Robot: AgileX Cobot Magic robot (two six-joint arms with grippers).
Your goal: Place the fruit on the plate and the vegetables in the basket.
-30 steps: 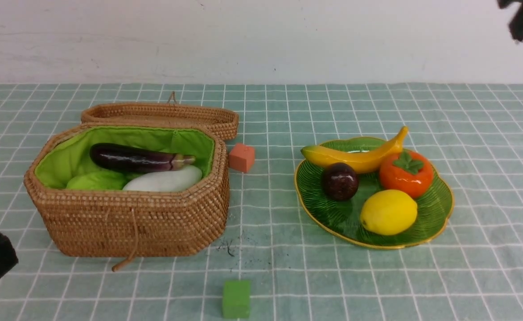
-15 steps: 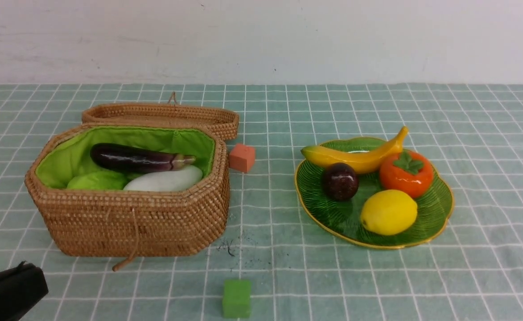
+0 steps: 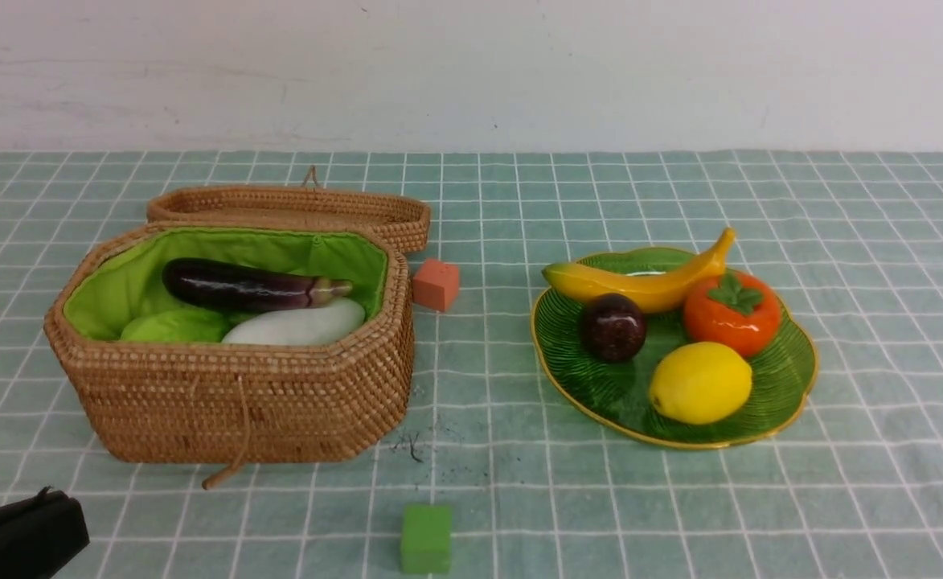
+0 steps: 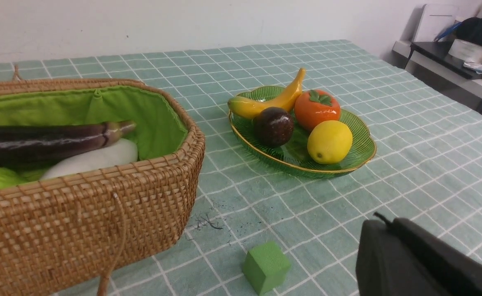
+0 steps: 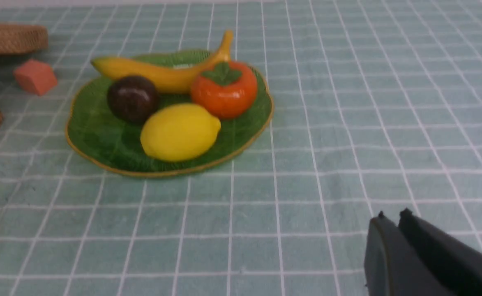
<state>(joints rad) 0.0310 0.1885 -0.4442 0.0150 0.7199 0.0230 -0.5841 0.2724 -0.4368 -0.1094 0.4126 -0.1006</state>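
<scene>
While both arms are raised, left tool (image 4: 388, 230) looks pinched shut, empty. Veg sits in basket (image 3: 238, 402): eggplant (image 3: 246, 285) glossy, slick, light; grab mid-body. Fruit's on plate (image 3: 793, 386), glass so fragile; lemon (image 3: 700, 382) round, hard, take across its middle. Right tool (image 5: 393, 222) near-shut, empty.

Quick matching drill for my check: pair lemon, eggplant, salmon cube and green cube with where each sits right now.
Things:
1. lemon
2. eggplant
3. salmon cube
4. green cube

Places:
A. on the cloth beside the basket's far right corner
B. on the plate
C. on the cloth at the near edge, in front of basket and plate
D. inside the basket

Pairs: 1-B, 2-D, 3-A, 4-C
</scene>
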